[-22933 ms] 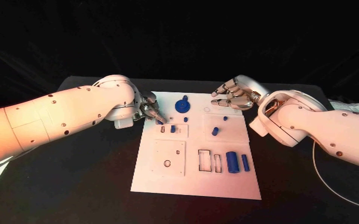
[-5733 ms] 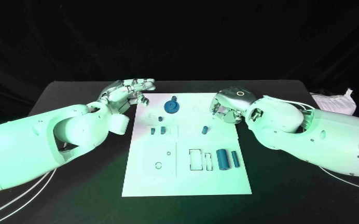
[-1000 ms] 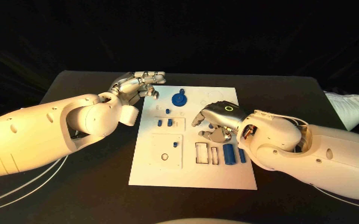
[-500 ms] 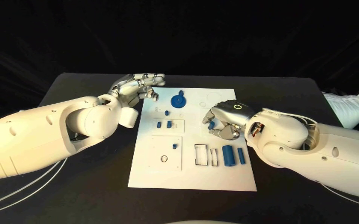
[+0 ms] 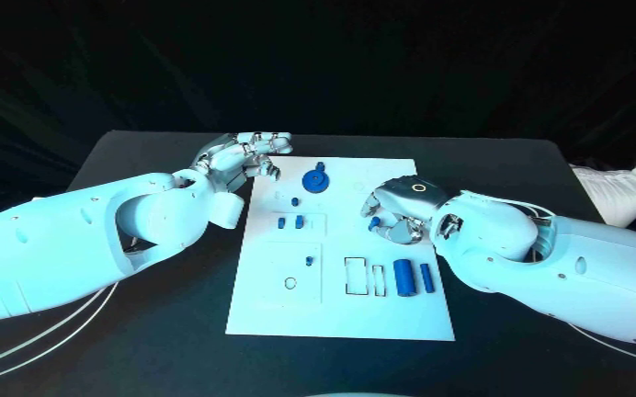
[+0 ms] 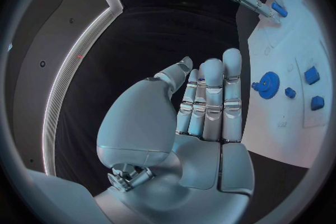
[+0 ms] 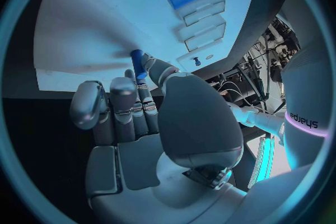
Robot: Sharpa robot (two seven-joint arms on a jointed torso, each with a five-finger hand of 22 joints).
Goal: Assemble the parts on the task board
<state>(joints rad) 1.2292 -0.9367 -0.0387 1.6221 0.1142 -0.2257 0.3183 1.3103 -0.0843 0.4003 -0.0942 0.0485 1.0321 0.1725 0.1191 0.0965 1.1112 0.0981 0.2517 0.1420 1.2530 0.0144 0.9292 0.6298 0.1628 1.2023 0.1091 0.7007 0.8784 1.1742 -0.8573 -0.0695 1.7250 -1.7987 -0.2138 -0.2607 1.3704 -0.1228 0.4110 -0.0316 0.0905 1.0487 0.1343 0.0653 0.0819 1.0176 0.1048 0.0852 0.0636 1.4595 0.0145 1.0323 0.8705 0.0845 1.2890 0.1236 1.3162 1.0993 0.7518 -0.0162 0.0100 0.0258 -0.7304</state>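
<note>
The left robot hand was held empty, fingers straight and together, above the tabletop beside the task board. Near the board's middle, a small blue peg stood between the right robot hand's open fingers, not yet gripped. An insertion step was judged in hand; next, the peg needed gripping, then aligning over its hole.

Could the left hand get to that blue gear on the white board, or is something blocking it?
Probably yes. The left hand hovers empty just off the task board's far left corner, and the blue gear lies close beside it with nothing between. The right hand is busy further over.
</note>
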